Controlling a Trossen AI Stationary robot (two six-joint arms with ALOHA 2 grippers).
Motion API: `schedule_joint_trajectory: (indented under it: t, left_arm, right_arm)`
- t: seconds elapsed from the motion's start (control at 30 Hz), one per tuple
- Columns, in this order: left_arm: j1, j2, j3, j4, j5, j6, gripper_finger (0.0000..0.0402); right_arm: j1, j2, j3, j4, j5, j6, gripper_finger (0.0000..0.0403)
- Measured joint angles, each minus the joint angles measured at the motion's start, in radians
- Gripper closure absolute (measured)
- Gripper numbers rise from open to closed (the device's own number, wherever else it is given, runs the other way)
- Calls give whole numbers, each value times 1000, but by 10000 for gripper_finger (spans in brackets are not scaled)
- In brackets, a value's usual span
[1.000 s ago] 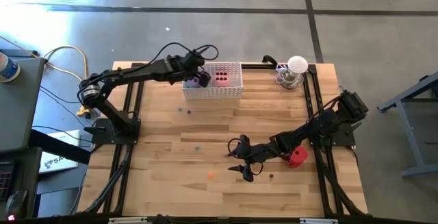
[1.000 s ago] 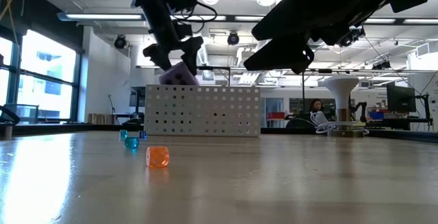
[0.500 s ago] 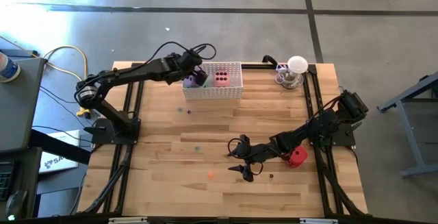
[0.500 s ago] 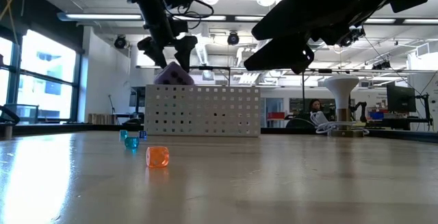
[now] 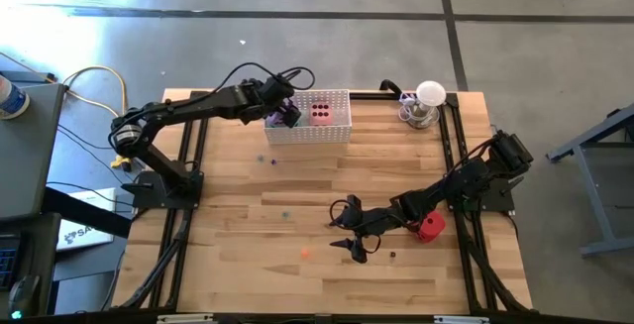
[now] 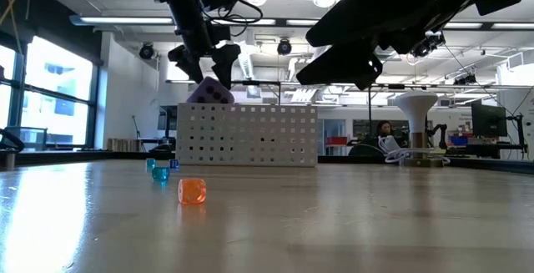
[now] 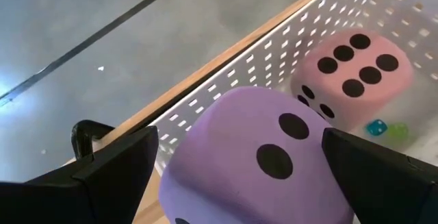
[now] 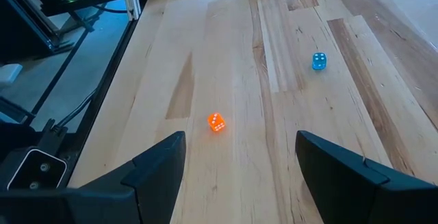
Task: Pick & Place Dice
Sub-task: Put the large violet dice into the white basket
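**Purple die sits loose at the basket's corner**

From above, we count three large dice – the purple die (image 5: 288, 116) at the white basket's (image 5: 335, 131) left end, the pink die (image 5: 321, 113) inside it, the red die (image 5: 430, 228) well away beside the right arm.

At table height, only the purple one rises over the basket wall, left gripper (image 6: 203, 56) spread above it, released.

The left wrist camera alone shows tiny dice beside the pink die.

The right wrist camera shows the right gripper (image 8: 237, 162) open and empty – two small dice beyond.
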Motion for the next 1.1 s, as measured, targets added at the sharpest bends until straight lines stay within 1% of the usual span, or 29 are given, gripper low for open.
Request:
schedule_joint_trajectory:
  t: [0.17,0.33,0.9,1.1]
  left_arm:
    - [0,1,0,19,15,1,2]
    - [0,1,0,60,58,1,2]
    - [-14,1,0,136,72,-2,2]
    - [-33,1,0,186,72,41,2]
  right_arm:
    - [0,0,0,1,0,0,135]
    - [0,0,0,1,0,0,135]
    - [0,0,0,0,0,0,135]
    - [0,0,0,-1,0,0,135]
